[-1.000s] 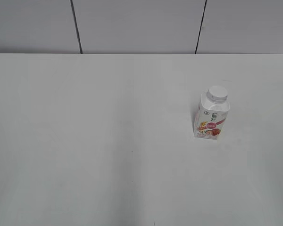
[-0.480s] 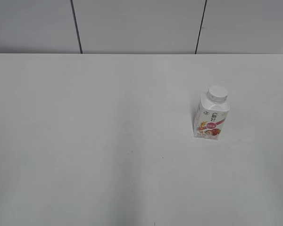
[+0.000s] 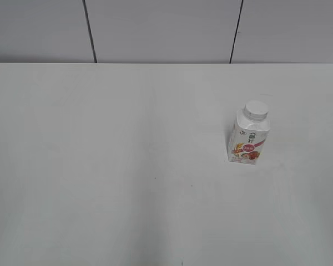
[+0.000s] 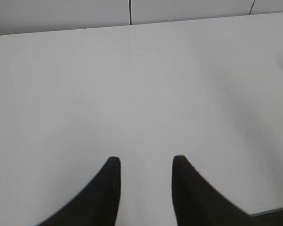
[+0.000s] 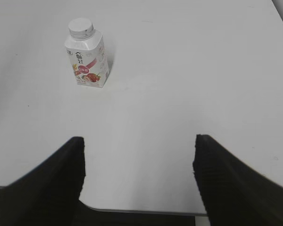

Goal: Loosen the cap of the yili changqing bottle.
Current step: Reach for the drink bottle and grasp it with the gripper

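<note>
The yili changqing bottle (image 3: pixel 248 138) stands upright on the white table, right of the middle, white with a red-pink fruit label. Its white cap (image 3: pixel 256 110) sits on the neck. In the right wrist view the bottle (image 5: pixel 87 59) stands at the upper left with the cap (image 5: pixel 80 27) on top, well ahead and left of my right gripper (image 5: pixel 139 141), which is open and empty near the table's front edge. My left gripper (image 4: pixel 144 162) is open and empty over bare table. Neither gripper shows in the exterior view.
The white table (image 3: pixel 127 166) runs back to a grey panelled wall (image 3: pixel 166 27). Its front edge (image 5: pixel 141 211) shows between the right gripper's fingers.
</note>
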